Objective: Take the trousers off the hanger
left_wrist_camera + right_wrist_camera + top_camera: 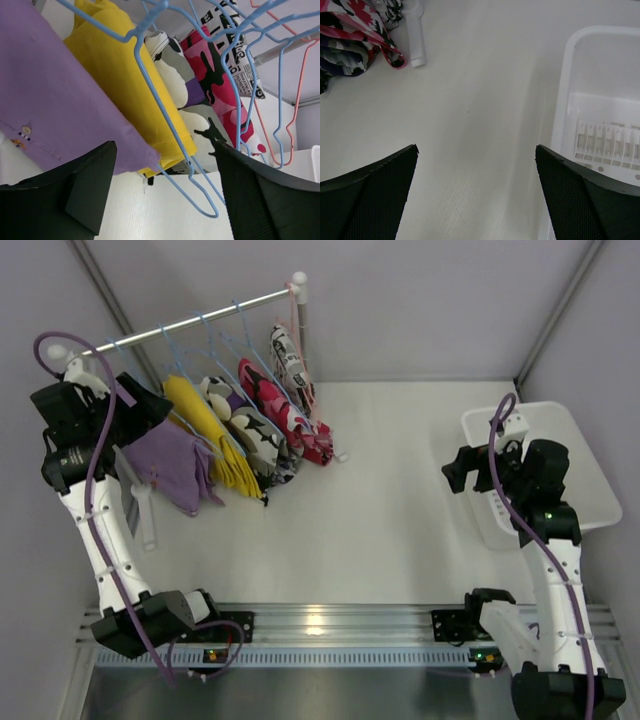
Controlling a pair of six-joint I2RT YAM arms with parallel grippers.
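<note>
Lilac trousers [172, 465] hang, long axis upper left to lower right of top frame. Left gripper [165, 150] spread, pinching nothing. Right gripper [476, 150] spread above table [400, 500].

Open table [390, 502] lies between hung trousers [213, 432] and white basket [592, 458]
</note>
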